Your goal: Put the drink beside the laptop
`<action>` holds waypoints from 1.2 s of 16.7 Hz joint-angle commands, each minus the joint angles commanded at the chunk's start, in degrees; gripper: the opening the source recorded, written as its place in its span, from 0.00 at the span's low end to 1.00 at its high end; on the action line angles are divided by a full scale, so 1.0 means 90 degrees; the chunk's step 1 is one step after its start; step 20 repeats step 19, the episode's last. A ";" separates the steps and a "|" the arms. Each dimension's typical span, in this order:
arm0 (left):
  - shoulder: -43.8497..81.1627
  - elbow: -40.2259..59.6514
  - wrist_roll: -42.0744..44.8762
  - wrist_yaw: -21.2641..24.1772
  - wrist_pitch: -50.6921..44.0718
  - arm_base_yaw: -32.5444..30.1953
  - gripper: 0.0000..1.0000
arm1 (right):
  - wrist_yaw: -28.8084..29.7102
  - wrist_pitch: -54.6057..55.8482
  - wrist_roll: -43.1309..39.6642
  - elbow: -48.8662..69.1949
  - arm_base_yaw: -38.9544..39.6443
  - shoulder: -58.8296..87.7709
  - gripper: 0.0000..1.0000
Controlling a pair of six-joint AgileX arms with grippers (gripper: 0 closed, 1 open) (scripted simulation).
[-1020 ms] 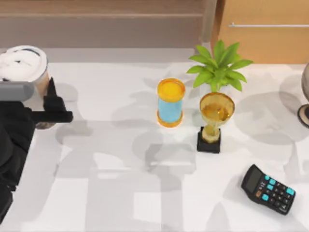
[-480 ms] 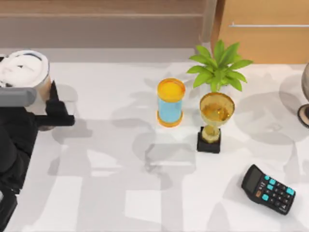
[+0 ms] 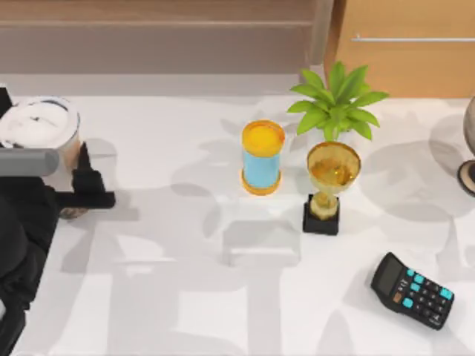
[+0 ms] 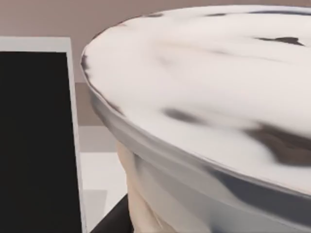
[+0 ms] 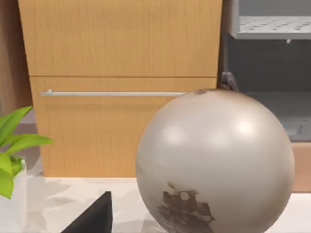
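The drink (image 3: 35, 123), a clear cup of beige tea under a white lid, stands tall at the table's far left. My left gripper (image 3: 65, 187) is shut on its lower body, and one black finger (image 3: 89, 184) shows on the cup's right side. In the left wrist view the lid (image 4: 218, 97) looms close, with the laptop's black screen (image 4: 34, 141) and its pale frame just beyond the cup. My right gripper (image 5: 92, 218) is parked at the table's right, facing a globe.
A blue cylinder with orange ends (image 3: 263, 157) stands mid-table. To its right are a potted plant (image 3: 335, 100) and a gold trophy (image 3: 332, 185). A black calculator (image 3: 413, 290) lies front right. The globe (image 5: 214, 160) sits at the right edge before a wooden cabinet (image 5: 121, 43).
My left gripper has carried the drink slightly toward the table's front and a little to the right, and the lid looks lower. Nothing else has moved.
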 joint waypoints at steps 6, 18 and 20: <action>0.0000 0.0000 0.0000 0.0000 0.0000 0.0000 0.45 | 0.0000 0.0000 0.0000 0.0000 0.0000 0.0000 1.00; 0.0000 0.0000 0.0000 0.0000 0.0000 0.0000 1.00 | 0.0000 0.0000 0.0000 0.0000 0.0000 0.0000 1.00; 0.0000 0.0000 0.0000 0.0000 0.0000 0.0000 1.00 | 0.0000 0.0000 0.0000 0.0000 0.0000 0.0000 1.00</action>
